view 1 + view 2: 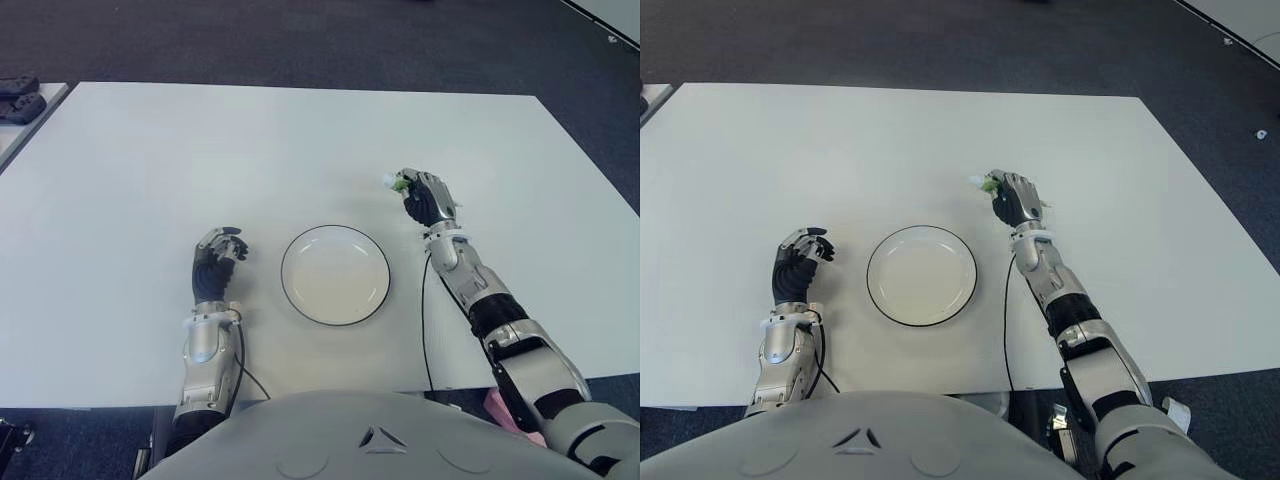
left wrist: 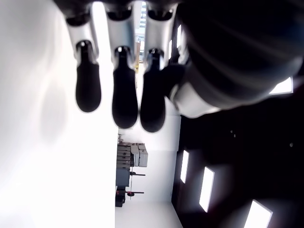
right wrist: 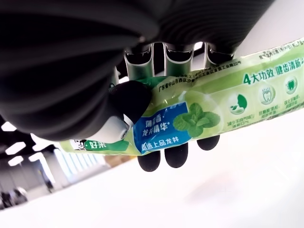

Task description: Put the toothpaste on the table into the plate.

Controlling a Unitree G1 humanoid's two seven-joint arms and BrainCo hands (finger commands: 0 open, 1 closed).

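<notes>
On the far left I see my left hand (image 1: pixel 217 262) just beside the plate's left edge, over the white surface (image 1: pixel 130 180). Its own wrist view shows the fingers (image 2: pixel 125 102) curled loosely inward with nothing between them, so it is idle and holding nothing. I cannot tell whether it touches the surface.

In the middle sits the plate (image 1: pixel 335 275), white with a dark rim, with nothing in it.

To the right and a little beyond the plate is my right hand (image 1: pixel 425 197), and that is where the work is. The right wrist view shows the fingers (image 3: pixel 176 155) wrapped around a green toothpaste tube (image 3: pixel 199 111), thumb pressing on the printed face with the mint leaf, the other fingers closing from behind. In the eye views only the tube's pale end pokes out of the fist on the side toward the plate. The hand looks slightly clear of the surface, though I can't be sure of that.

I judge the pick is done and the carry is the step in hand. Next I need to swing the right hand left and back toward me until it is over the plate's centre, lower it, then spread the fingers so the tube lands inside the rim rather than across it.
</notes>
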